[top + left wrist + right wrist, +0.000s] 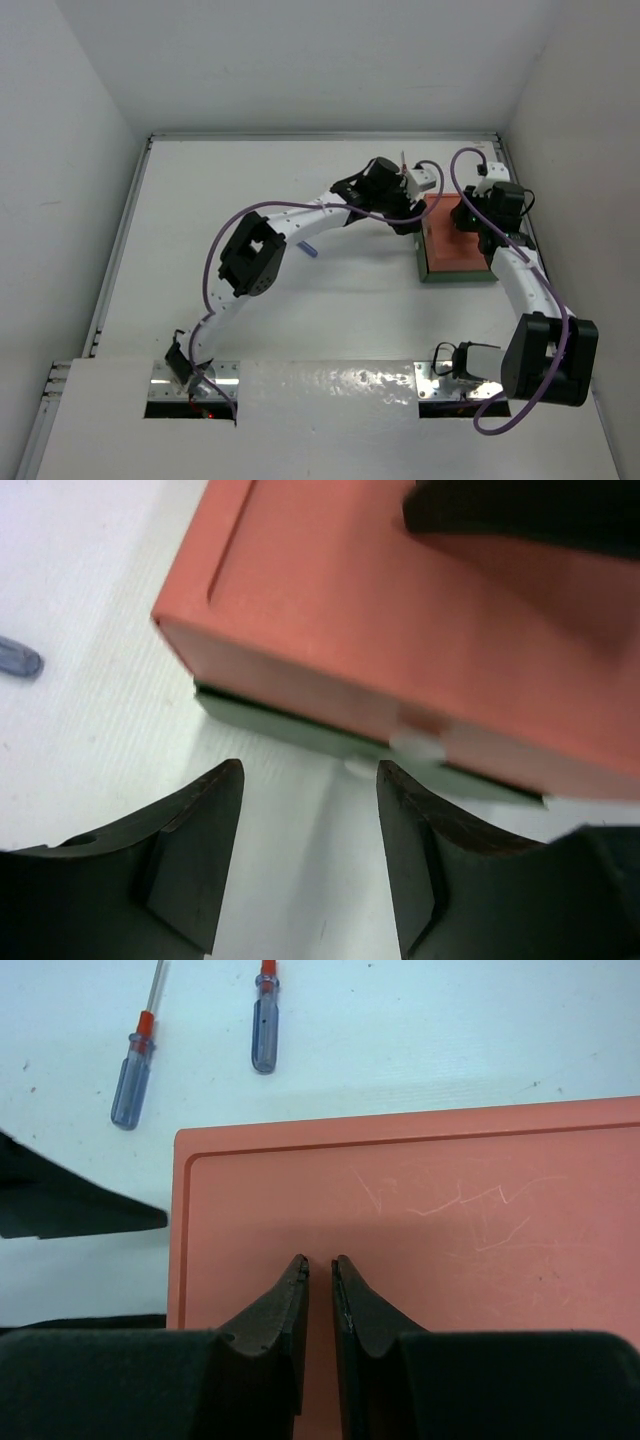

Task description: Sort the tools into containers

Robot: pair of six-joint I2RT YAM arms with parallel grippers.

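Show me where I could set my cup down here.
The broad white table left of the left arm is bare. It's crowded around the orange tray, where the left gripper and right gripper meet, with screwdrivers lying beside it.

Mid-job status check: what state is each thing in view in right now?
Orange-red rectangular tray: stacked on top of the dark green tray.
Two slim blue-and-red-handled screwdrivers: lying on the white table, outside the trays.
Left gripper: open, empty.
Right gripper: nearly shut, empty.

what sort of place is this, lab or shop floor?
Probably a lab robot cell: white walls enclose a white table, two arms bolted at its edge, screwdrivers as props.
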